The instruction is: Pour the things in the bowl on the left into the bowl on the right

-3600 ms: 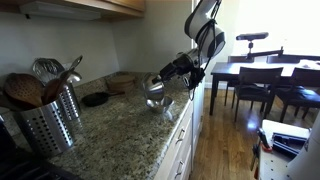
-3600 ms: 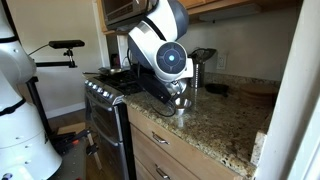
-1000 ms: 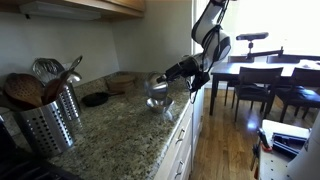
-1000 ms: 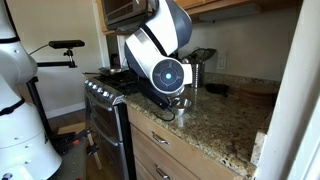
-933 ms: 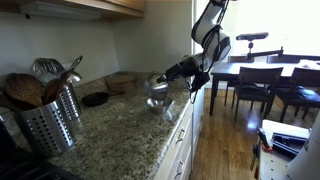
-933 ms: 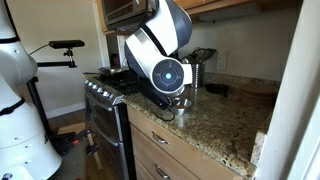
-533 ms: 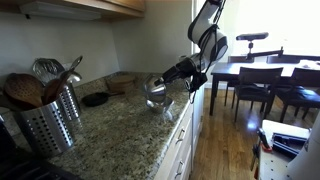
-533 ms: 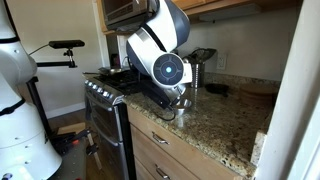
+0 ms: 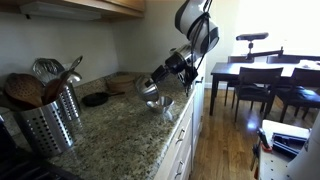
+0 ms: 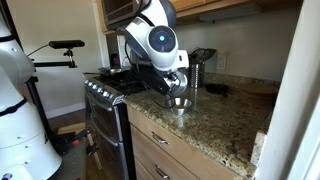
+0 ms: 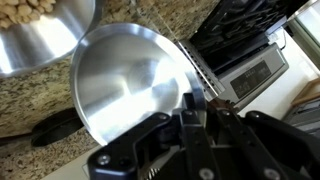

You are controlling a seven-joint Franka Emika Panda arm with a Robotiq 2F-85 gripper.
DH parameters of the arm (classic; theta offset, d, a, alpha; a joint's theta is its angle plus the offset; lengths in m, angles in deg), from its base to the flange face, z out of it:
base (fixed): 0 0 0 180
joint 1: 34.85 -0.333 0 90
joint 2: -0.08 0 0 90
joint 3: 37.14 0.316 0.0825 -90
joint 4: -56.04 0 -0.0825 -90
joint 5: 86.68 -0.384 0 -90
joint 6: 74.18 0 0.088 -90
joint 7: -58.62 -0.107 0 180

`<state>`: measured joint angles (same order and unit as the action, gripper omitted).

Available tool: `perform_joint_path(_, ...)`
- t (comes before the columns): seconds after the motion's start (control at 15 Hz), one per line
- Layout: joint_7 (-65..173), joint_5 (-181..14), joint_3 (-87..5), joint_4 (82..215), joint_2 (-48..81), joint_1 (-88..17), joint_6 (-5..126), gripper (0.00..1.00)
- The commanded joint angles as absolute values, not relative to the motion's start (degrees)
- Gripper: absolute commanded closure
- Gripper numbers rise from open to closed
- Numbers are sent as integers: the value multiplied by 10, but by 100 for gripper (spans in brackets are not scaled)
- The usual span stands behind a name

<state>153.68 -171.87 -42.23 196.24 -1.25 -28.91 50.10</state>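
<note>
Shiny empty steel bowl (image 11: 130,90), jaws tight on its rim, beside a bowl of pale pieces (image 11: 35,40)

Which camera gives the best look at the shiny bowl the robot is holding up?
The wrist view: the held bowl fills the picture, its shiny inside plainly showing, its rim pinched by the gripper. In both exterior views it is tiny at the arm's end, with little detail to see.

An empty steel bowl (image 11: 130,85) hung tilted, rim pinched in the fingers (image 11: 192,116); beyond them, a second steel bowl (image 11: 40,40) held pale pieces (image 11: 35,10).
</note>
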Motion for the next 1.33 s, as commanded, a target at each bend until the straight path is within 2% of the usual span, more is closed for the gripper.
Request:
perform_joint_path(0.0, 1465, -1683, -395, 1963, -52, -314, 585, 92)
perform_joint_path(0.53, 1248, -1489, -328, 1936, -37, -366, 721, 92)
perform_joint_path(1.27, 890, -1125, -297, 1871, 4, -407, 692, 92)
